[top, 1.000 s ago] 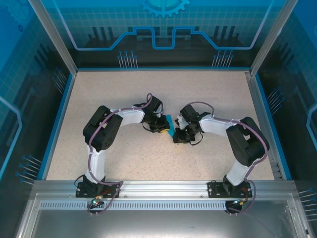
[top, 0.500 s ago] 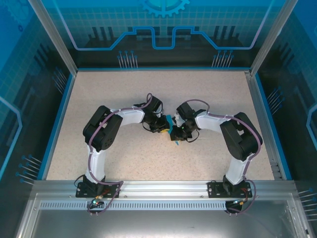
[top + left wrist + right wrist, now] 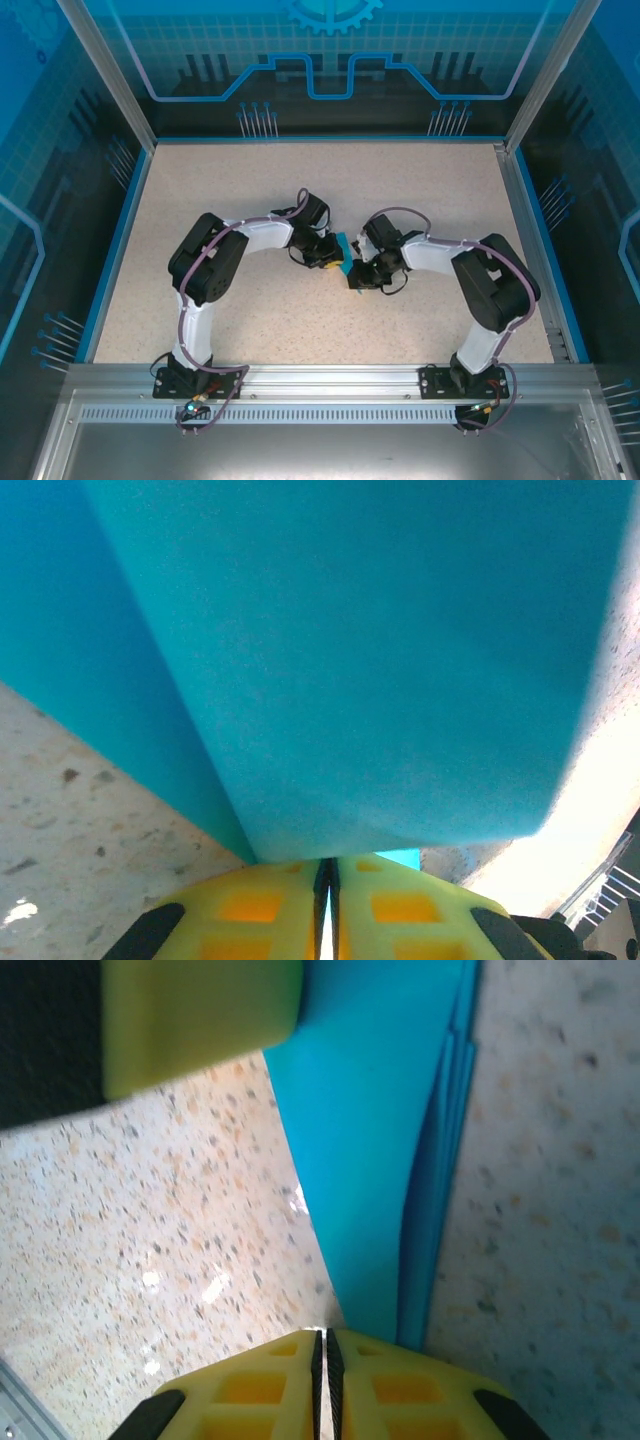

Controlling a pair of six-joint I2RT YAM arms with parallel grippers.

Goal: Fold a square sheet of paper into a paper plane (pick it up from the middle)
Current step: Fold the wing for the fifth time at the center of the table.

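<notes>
Overhead and wrist views, read from left to right. At the middle of the speckled bench (image 3: 250, 180) you see the left gripper (image 3: 330, 260) reaching in from the left. Its yellow pads are pressed together, with a broad stretch of blue paper filling most of the left wrist view above them. It therefore has a firm pinch on one edge of the paper plane (image 3: 345, 248).

The paper lies between the two grippers and is held by both. From above it shows only as a small blue patch where the fingertips meet. You cannot tell from these views whether it rests on the bench or is lifted just clear of it. In the right wrist view it is a narrow blue band that tapers toward the camera, with several layered edges stacked along its right side. From this you may judge that a number of folds are already made and the sheet is no longer a flat square.

To the right, the right gripper (image 3: 358, 277) is likewise closed. Its pads meet on the tapered end of the paper, and a yellow pad (image 3: 200, 1010), probably of the left gripper, sits beside the paper's far end.

As to progress, you may take the paper as picked up and partly folded into a slim, layered strip. No spread wings or finished dart outline can be made out, so the last creases, the shaping of the wings and the release appear to remain.
</notes>
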